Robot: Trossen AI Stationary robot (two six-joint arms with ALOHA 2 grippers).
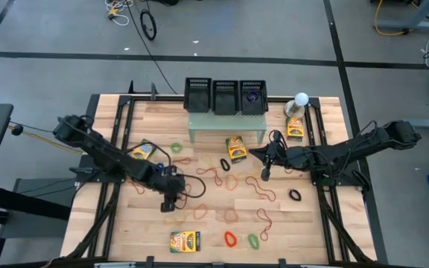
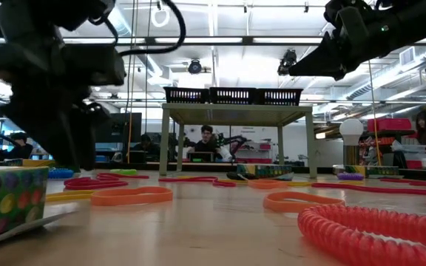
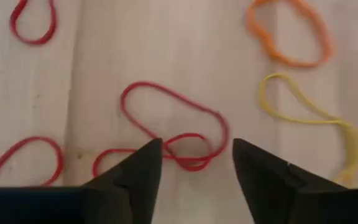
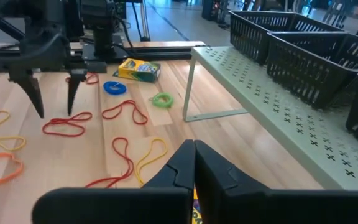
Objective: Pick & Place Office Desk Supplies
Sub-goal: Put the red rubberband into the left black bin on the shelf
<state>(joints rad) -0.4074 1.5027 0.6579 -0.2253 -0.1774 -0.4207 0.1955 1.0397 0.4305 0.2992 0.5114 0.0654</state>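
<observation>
Over the pale wood table (image 1: 125,231), the left gripper (image 3: 196,163) is hovering with jaws spread wide above a thin twisted red band (image 3: 173,127); the right gripper (image 4: 194,163) is hanging pinched closed, empty, mid-table.

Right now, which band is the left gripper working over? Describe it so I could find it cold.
On the wooden table, find the left gripper, open and pointing down left of centre. Just below its fingertips lies a red band, twisted into a figure-eight. Its neighbours are plain loops: an orange band and a yellow band to one side.
</observation>
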